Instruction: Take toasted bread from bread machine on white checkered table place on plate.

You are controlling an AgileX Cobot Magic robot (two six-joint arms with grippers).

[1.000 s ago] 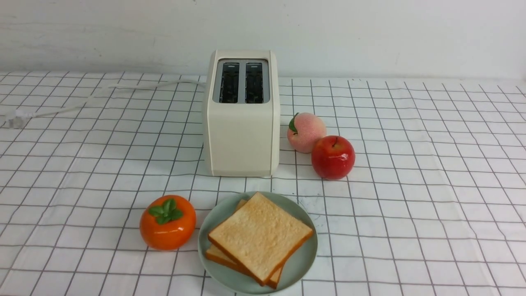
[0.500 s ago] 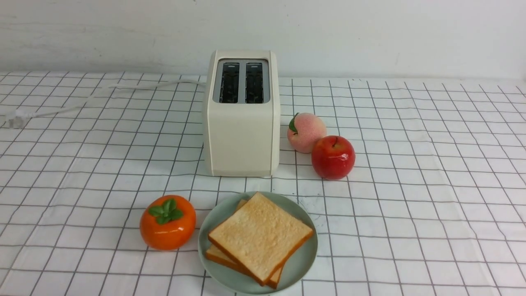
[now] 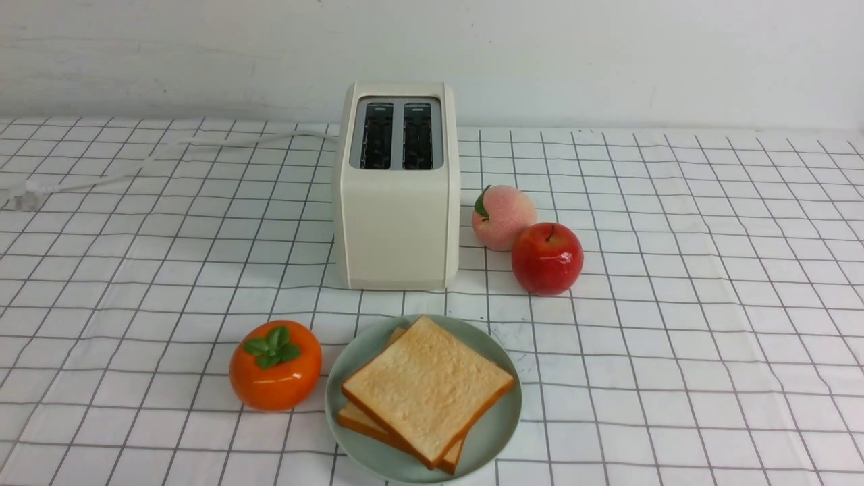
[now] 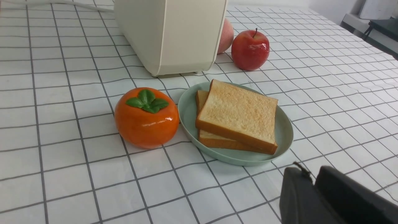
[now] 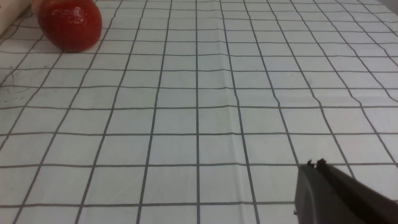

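Two slices of toasted bread lie stacked on the plate (image 3: 496, 432), the top slice (image 3: 426, 386) askew over the lower slice (image 3: 358, 418). Behind them the bread machine (image 3: 398, 216) stands on the white checkered table (image 3: 675, 337), both its slots dark and empty. Neither gripper shows in the front view. In the left wrist view my left gripper (image 4: 312, 174) hovers near the plate's rim (image 4: 188, 112), its jaws a narrow gap apart and empty. My right gripper (image 5: 314, 163) is shut over bare cloth, holding nothing.
An orange persimmon (image 3: 275, 365) sits just left of the plate. A peach (image 3: 503, 217) and a red apple (image 3: 547, 258) stand right of the toaster. The white cord (image 3: 169, 152) runs left to its plug (image 3: 23, 192). A wall closes the back.
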